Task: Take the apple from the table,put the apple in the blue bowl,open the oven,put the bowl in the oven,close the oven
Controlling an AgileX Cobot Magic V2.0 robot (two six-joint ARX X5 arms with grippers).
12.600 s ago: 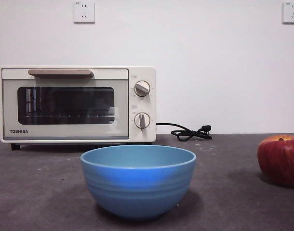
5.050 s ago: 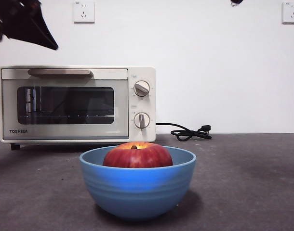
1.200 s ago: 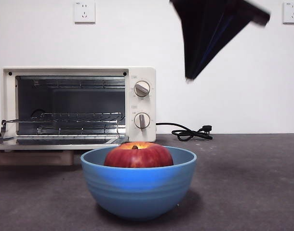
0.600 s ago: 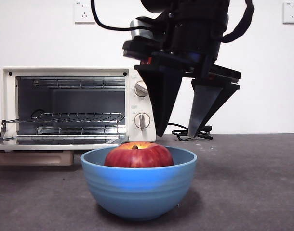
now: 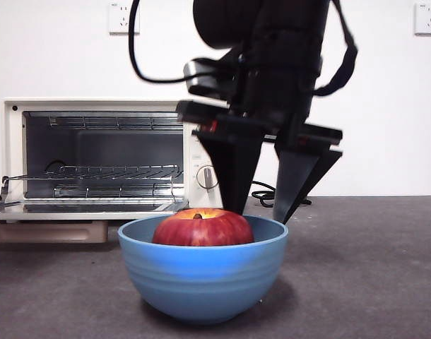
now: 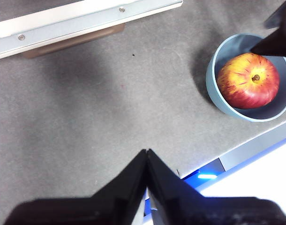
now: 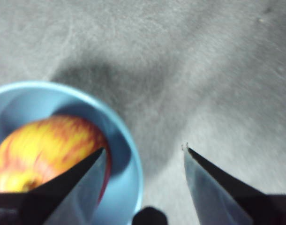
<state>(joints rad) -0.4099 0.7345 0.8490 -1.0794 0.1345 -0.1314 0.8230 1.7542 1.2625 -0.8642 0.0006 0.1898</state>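
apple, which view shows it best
The left wrist view: the whole apple shows from above, stem hollow included, inside the blue bowl. The front view shows only its top above the rim; the right wrist view crops and blurs it behind a jaw.

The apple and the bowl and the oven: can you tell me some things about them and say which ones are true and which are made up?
1. The apple sits inside the blue bowl. True.
2. The oven door is shut. False: it hangs open and the wire rack inside shows.
3. The right gripper is open, with one of its fingers over the bowl and one outside the rim. True.
4. The left gripper is holding the apple. False: it is shut on nothing, above the table and away from the bowl.
5. The bowl is already inside the oven. False: it stands on the table in front of the oven.
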